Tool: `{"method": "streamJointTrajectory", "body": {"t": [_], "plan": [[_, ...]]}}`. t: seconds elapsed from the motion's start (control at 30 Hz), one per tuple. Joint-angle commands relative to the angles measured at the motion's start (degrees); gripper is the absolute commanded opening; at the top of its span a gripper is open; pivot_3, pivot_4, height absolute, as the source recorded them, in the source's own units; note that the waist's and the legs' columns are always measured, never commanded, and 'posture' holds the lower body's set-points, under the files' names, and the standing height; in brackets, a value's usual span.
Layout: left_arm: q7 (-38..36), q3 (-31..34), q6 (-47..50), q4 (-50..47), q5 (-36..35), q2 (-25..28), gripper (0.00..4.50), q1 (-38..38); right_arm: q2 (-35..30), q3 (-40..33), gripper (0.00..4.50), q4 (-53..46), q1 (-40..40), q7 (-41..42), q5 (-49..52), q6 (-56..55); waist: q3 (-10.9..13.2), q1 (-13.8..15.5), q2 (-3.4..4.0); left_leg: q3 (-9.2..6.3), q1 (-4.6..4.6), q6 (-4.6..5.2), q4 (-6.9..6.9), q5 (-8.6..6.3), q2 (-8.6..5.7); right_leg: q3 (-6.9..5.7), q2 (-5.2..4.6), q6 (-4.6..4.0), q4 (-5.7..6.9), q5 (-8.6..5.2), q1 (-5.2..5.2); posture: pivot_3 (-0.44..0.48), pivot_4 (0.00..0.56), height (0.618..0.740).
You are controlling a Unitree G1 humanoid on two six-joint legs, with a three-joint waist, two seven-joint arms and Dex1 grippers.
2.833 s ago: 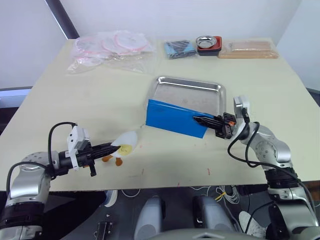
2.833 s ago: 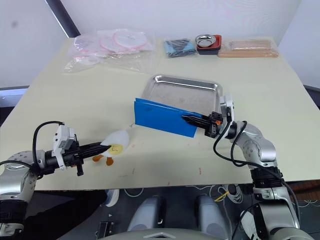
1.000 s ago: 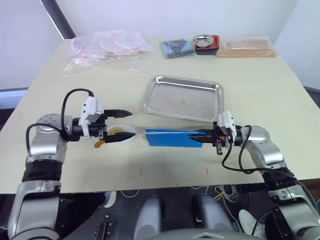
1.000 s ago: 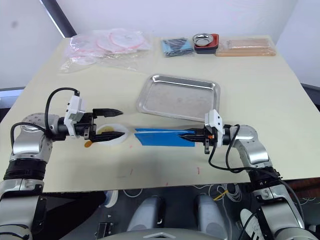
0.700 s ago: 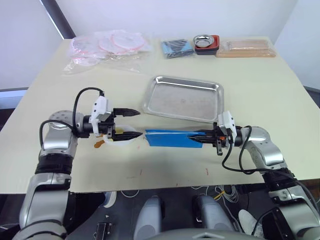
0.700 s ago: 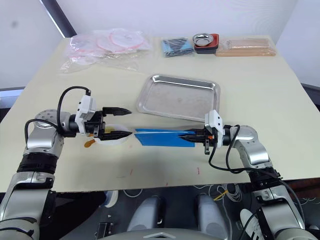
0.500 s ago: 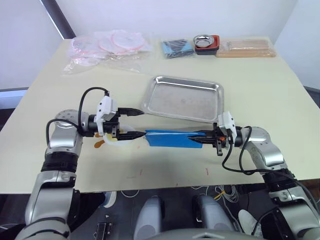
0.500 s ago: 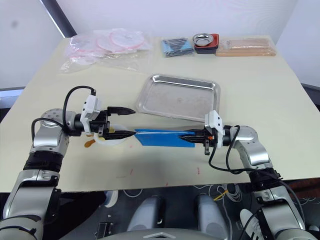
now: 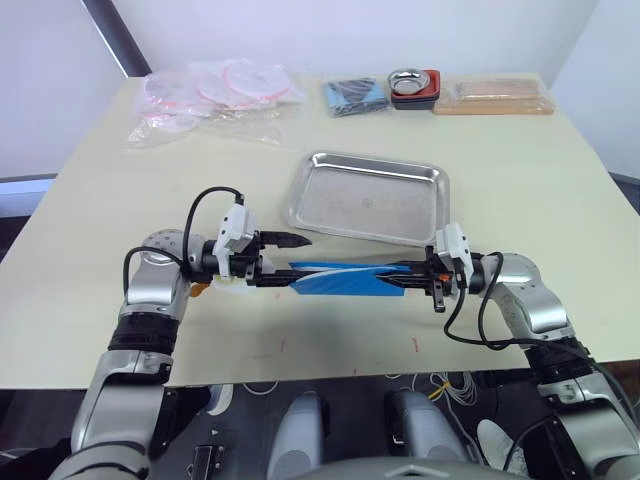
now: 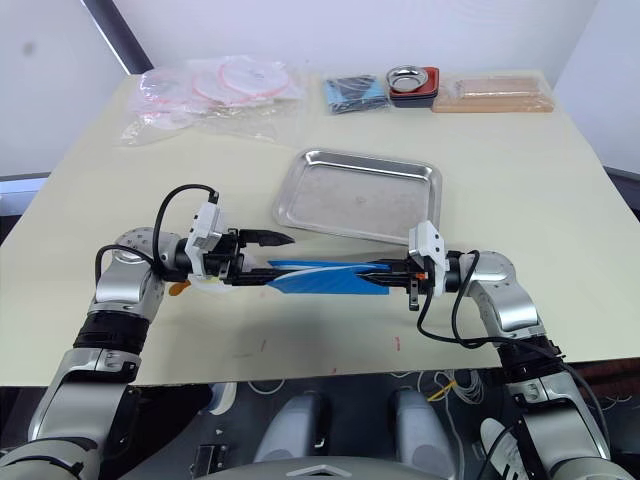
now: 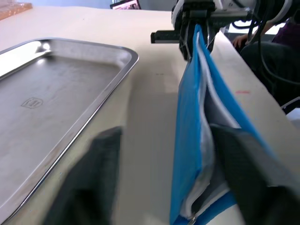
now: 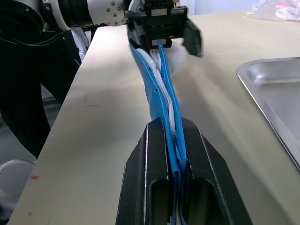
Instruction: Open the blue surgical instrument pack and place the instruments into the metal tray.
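Blue pack (image 9: pixel 345 277) is held on edge above the table, just before the tray (image 9: pixel 368 196). Right gripper (image 12: pixel 168 140) pinches one end; left gripper (image 9: pixel 285 262) spread wide at the other. Clamp one flap only, then peel apart gently.

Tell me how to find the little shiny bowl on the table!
Look along the far edge of the pale table, past the big metal tray. The small round steel bowl sits in a red and black base, between a dark blue cloth bundle and a flat tan box. Nothing else there is round and shiny.
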Motion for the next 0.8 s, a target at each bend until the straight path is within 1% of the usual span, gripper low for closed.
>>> {"method": "streamJointTrajectory", "body": {"t": [0.03,0.07,0.1,0.23,0.37,0.57,0.6,0.63,0.67,0.7,0.73,0.77,0.8], "plan": [[-1.71,0.32,1.71,-3.26,-1.83,0.74,1.02,0.95,-0.06,0.05,0.0,-1.38,-0.38,0.34,0.48,-0.01,0.0,-0.01,0.0,-0.04,0.0,0.0,0.0,0.0,0.0,-0.04,0.0,0.0,-0.01,-0.01,0.03,0.0,0.15,0.74],[-1.89,0.35,2.3,-3.79,-2.15,0.82,0.64,1.31,-0.04,0.03,0.0,-1.33,-0.38,0.33,0.48,-0.01,0.0,-0.02,0.0,-0.06,0.0,0.0,0.0,0.0,0.0,-0.08,-0.01,0.0,-0.02,-0.01,0.06,0.0,0.15,0.74],[-1.97,0.42,2.85,-4.27,-2.44,0.85,0.04,1.62,-0.03,0.04,0.0,-1.27,-0.38,0.31,0.45,-0.03,0.0,-0.01,0.0,-0.09,0.0,0.0,0.0,0.0,0.0,-0.13,-0.02,0.0,-0.04,-0.02,0.09,0.0,0.15,0.74],[-1.67,0.71,4.89,-5.96,-3.53,1.01,0.02,2.59,-0.28,-0.08,0.0,-1.42,-0.21,0.43,0.61,0.35,0.0,0.03,0.0,-0.34,0.0,0.0,0.0,0.0,-0.05,-0.4,-0.1,-0.01,-0.08,-0.07,0.26,0.0,0.15,0.74],[-1.57,0.79,6.57,-7.1,-4.09,1.13,0.02,3.29,-1.32,-0.34,0.0,-2.3,0.15,1.01,1.49,2.37,0.0,0.04,0.01,-1.01,-0.03,0.0,0.0,0.0,-0.39,-0.45,-0.16,0.04,-0.05,-0.39,0.54,0.0,0.15,0.74],[-0.89,0.98,7.39,-7.86,-4.33,0.53,0.02,3.72,-2.81,-1.76,0.0,-3.55,-0.04,0.85,3.53,5.81,0.0,0.19,0.02,-1.55,-0.28,0.0,-0.03,0.0,-0.73,-0.62,-0.37,0.15,-0.02,-0.64,0.59,0.0,0.15,0.74],[-0.81,0.98,7.6,-7.88,-4.41,0.36,0.0,3.64,-3.12,-2.07,0.73,-3.92,-0.09,0.78,3.87,6.26,0.0,0.19,0.02,-1.59,-0.32,0.0,-0.03,0.0,-0.82,-0.67,-0.48,0.2,-0.01,-0.68,0.59,0.0,0.15,0.74],[-0.76,0.91,7.6,-7.75,-4.34,0.17,0.0,3.48,-3.47,-2.45,0.97,-4.5,-0.11,0.68,4.42,6.91,0.0,0.19,0.02,-1.62,-0.36,0.0,-0.02,0.0,-0.88,-0.72,-0.58,0.23,-0.01,-0.69,0.59,0.0,0.15,0.74],[-0.78,0.77,7.51,-7.51,-4.23,-0.02,0.0,3.3,-4.0,-2.68,1.47,-5.29,-0.04,0.71,4.86,7.64,0.0,0.2,0.02,-1.67,-0.41,0.0,0.0,0.0,-0.93,-0.77,-0.64,0.25,-0.03,-0.7,0.59,0.0,0.15,0.74],[-0.94,0.58,7.41,-7.22,-4.14,-0.15,0.0,3.17,-4.54,-2.79,1.88,-6.13,0.13,0.75,5.17,8.28,0.0,0.21,0.03,-1.77,-0.5,0.0,0.06,0.0,-1.04,-0.9,-0.75,0.29,-0.03,-0.73,0.59,0.0,0.15,0.74],[-1.1,0.37,7.27,-6.92,-4.01,-0.22,0.0,3.08,-4.96,-2.9,2.56,-6.91,0.31,0.71,5.47,8.88,0.0,0.24,0.03,-1.88,-0.56,0.0,0.09,0.0,-1.1,-1.0,-0.83,0.32,-0.03,-0.75,0.58,0.0,0.15,0.74],[-1.26,0.14,7.04,-6.65,-3.83,-0.29,0.0,3.08,-5.4,-3.11,2.66,-7.77,0.59,0.62,5.96,9.82,0.0,0.25,0.04,-2.09,-0.71,0.0,0.19,0.0,-1.24,-1.2,-0.94,0.38,-0.03,-0.78,0.58,0.0,0.15,0.74],[-1.36,-0.01,6.83,-6.35,-3.69,-0.4,0.0,3.04,-5.8,-3.35,3.09,-8.51,0.83,0.5,6.33,10.48,0.0,0.26,0.04,-2.14,-0.74,0.0,0.22,0.0,-1.26,-1.24,-0.96,0.39,-0.03,-0.79,0.58,0.0,0.15,0.74]]}}
